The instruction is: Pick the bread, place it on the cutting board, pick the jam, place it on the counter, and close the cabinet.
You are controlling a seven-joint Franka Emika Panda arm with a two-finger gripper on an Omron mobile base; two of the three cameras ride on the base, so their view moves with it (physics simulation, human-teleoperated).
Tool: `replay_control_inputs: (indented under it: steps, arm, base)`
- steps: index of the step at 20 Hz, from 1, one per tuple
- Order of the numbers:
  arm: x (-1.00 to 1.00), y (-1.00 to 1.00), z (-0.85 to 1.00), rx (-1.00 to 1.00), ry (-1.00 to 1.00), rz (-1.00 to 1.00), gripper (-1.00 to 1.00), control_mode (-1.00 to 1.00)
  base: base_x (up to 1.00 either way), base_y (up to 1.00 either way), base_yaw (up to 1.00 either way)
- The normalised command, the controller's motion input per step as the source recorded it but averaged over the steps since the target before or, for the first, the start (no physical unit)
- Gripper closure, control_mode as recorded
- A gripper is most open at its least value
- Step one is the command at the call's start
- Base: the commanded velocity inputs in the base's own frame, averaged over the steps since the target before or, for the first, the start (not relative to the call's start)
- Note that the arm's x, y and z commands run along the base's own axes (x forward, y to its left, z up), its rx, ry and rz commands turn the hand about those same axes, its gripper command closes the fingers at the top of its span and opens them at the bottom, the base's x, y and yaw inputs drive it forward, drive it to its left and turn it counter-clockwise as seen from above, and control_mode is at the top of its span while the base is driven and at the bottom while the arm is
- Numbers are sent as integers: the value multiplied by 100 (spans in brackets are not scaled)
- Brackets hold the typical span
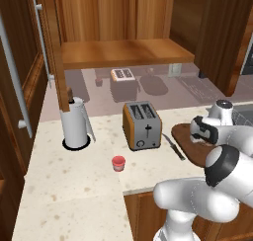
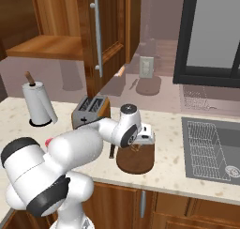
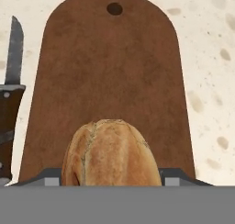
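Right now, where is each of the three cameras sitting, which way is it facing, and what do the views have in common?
Left base view: behind the arm's left, looking forward and down at the counter, toaster, jam and open cabinet; the arm rises lower right.
Right base view: behind its right, facing the cutting board and sink; arm lower left.
Hand view: on the hand, looking down at the bread over the board, with the knife alongside.
All three share the board.
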Motion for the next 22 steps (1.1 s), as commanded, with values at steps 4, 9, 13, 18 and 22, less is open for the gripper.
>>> replay_control_inputs:
  steps: [4, 9, 13, 18, 22]
  arm:
    - [14, -8, -5, 0, 4, 0, 100, -100]
    - [13, -5, -16, 0, 4, 0, 100, -100]
    - [10, 0, -23, 0, 3, 0, 100, -100]
    - [10, 0, -18, 0, 4, 0, 100, -100]
    - [3, 0, -11, 0, 6, 0, 100, -100]
  base:
    - [0, 0, 0]
    - [0, 0, 0]
    - [0, 0, 0]
    - [0, 0, 0]
    - [0, 0, 0]
